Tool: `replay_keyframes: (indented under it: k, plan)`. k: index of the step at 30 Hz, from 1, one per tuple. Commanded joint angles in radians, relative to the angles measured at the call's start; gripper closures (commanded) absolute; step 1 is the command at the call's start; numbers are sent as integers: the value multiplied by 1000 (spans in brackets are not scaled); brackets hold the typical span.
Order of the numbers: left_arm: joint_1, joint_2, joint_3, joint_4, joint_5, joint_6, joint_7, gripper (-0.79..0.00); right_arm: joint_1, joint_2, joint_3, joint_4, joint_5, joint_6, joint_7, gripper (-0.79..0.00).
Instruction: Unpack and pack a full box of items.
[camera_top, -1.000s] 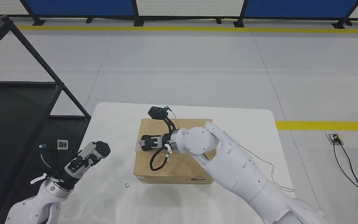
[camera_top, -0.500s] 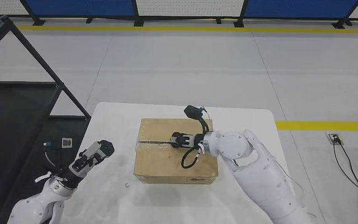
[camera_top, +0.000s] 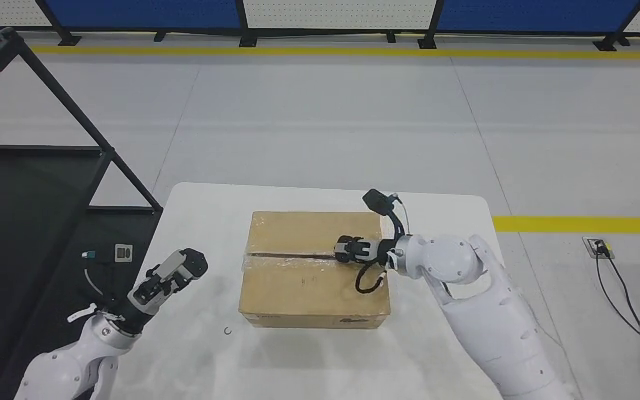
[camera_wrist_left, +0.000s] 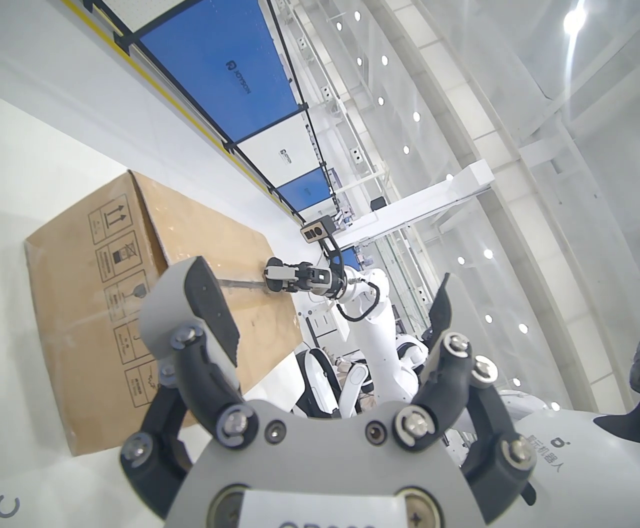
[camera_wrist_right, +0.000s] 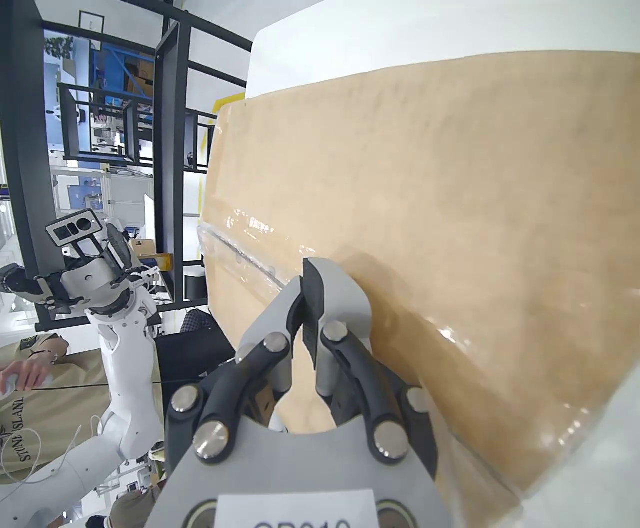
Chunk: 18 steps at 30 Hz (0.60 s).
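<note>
Cardboard box (camera_top: 312, 268) sits closed mid-surface (camera_top: 440, 215), with the right tool (camera_top: 343, 248), fingers pressed together, resting on its taped top seam (camera_top: 295, 256) near the right end, while the left tool (camera_top: 190, 262) hangs with fingers apart, off the box's left side.

White table (camera_top: 210, 232), black metal frame (camera_top: 60, 93)
</note>
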Motion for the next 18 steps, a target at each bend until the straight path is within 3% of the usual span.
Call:
replay_keyframes:
  k: [1, 18]
  plan:
    - [-6, 0, 5, 0, 4, 3, 0, -785, -16, 8, 24, -16, -3, 3, 8, 0]
    - [-39, 0, 27, 10, 13, 18, 3, -785, -119, 57, 180, -79, 24, -9, 42, 0]
